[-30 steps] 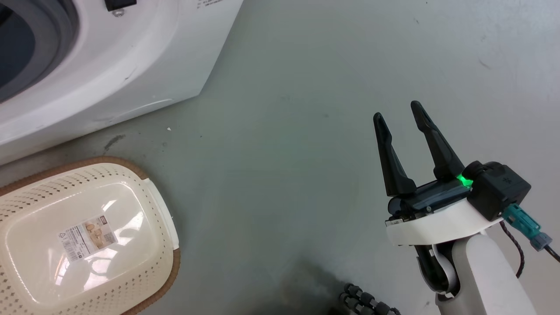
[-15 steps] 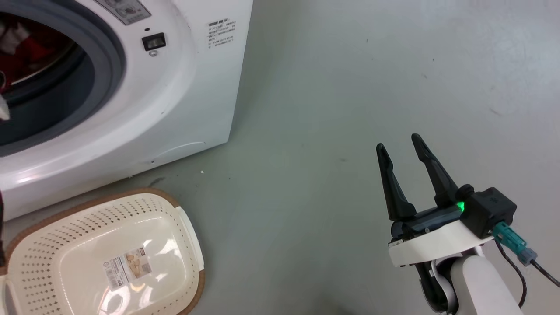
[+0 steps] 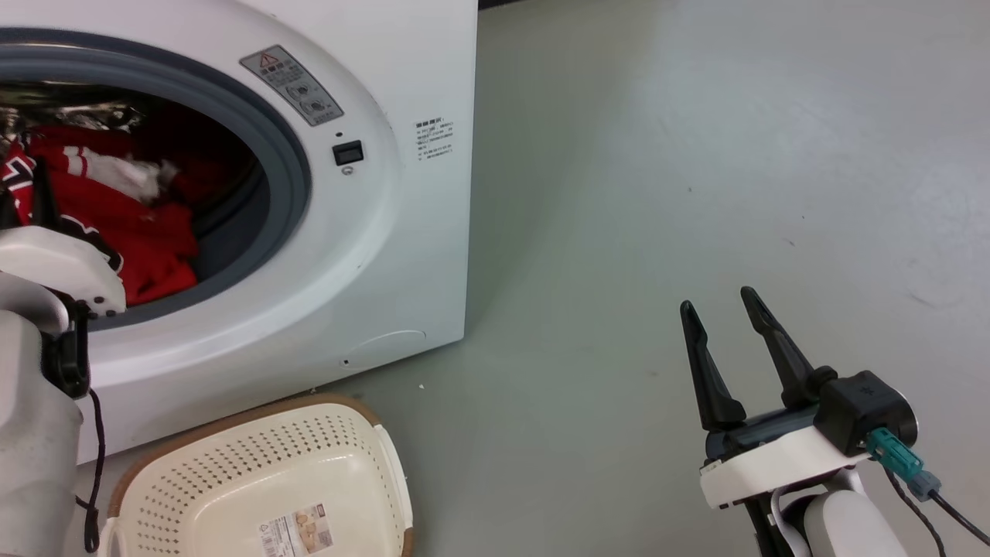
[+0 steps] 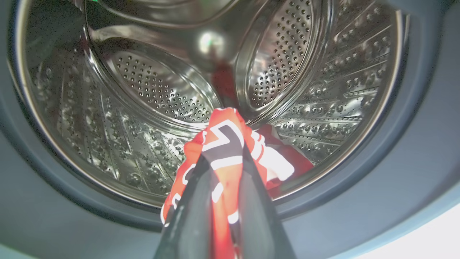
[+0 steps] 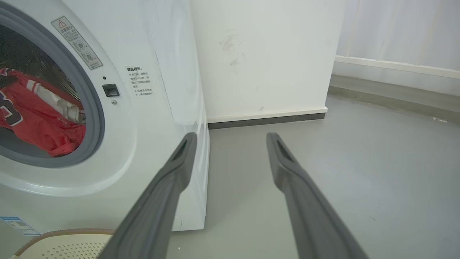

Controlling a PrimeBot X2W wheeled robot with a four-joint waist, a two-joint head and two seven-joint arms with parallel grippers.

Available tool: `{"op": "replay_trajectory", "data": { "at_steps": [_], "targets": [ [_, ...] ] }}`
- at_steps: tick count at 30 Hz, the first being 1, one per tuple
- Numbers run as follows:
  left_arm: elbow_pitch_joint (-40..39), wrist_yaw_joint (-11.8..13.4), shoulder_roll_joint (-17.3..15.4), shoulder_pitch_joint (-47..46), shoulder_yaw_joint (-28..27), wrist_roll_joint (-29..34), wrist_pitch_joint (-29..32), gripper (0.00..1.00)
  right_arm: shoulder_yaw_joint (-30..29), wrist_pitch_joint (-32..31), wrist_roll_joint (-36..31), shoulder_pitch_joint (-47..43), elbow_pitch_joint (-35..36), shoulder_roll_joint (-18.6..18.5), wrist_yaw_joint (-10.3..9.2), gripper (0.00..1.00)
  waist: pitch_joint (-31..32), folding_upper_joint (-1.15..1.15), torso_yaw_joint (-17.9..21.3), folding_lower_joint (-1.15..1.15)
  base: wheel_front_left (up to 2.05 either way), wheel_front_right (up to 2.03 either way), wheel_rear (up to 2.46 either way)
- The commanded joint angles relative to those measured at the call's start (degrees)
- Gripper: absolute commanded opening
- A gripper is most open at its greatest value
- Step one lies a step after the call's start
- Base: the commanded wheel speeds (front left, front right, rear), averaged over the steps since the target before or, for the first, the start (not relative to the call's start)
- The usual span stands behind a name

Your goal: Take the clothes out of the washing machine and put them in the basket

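The white washing machine (image 3: 371, 255) stands with its porthole uncovered. Inside the steel drum (image 4: 151, 82), my left gripper (image 4: 224, 158) is shut on a red garment with white stripes and black-and-white print (image 4: 224, 133), and holds it lifted. More red cloth (image 4: 291, 160) lies behind it on the drum floor. In the head view the clothes (image 3: 131, 232) show through the porthole beyond my left wrist (image 3: 54, 267). The cream basket (image 3: 232, 464) sits on the floor below the porthole with nothing in it. My right gripper (image 3: 719, 309) hangs open over bare floor, to the right of the machine.
Grey floor (image 3: 657, 193) stretches to the right of the machine. A white wall with a dark skirting (image 5: 266, 120) stands behind it. The grey rubber ring (image 3: 286, 170) frames the porthole. A black cable hangs from my left arm (image 3: 94, 464).
The head camera has tilted up, bringing the porthole, the clothes and my left arm into the picture. The right gripper has kept its open pose.
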State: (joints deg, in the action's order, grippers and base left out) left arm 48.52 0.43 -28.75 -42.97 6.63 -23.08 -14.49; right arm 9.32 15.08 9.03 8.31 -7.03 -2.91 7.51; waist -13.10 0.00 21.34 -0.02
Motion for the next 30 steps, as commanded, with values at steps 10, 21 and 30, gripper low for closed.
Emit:
{"op": "replay_trajectory", "data": {
  "at_steps": [10,21,30],
  "targets": [
    [-7.2,0.4,3.0,6.4,0.4,1.7,-0.8,0.00,-1.8,-1.3,-1.6,-3.1,1.0,0.1,-0.04,1.00,6.8,0.00,-5.3,0.02,0.00,0.00,0.00],
    [-24.6,4.1,5.9,20.1,1.5,2.4,-0.5,0.00,-3.6,-3.5,-3.0,-6.5,3.0,0.1,-0.04,1.00,10.1,0.00,-9.2,0.02,0.00,0.00,0.00],
    [-40.0,8.3,5.7,34.5,3.3,3.9,3.1,0.00,-3.5,-5.3,-3.5,-8.4,4.6,0.1,-0.04,1.00,11.8,0.00,-11.7,0.02,0.00,0.00,0.00]
  ]
}}
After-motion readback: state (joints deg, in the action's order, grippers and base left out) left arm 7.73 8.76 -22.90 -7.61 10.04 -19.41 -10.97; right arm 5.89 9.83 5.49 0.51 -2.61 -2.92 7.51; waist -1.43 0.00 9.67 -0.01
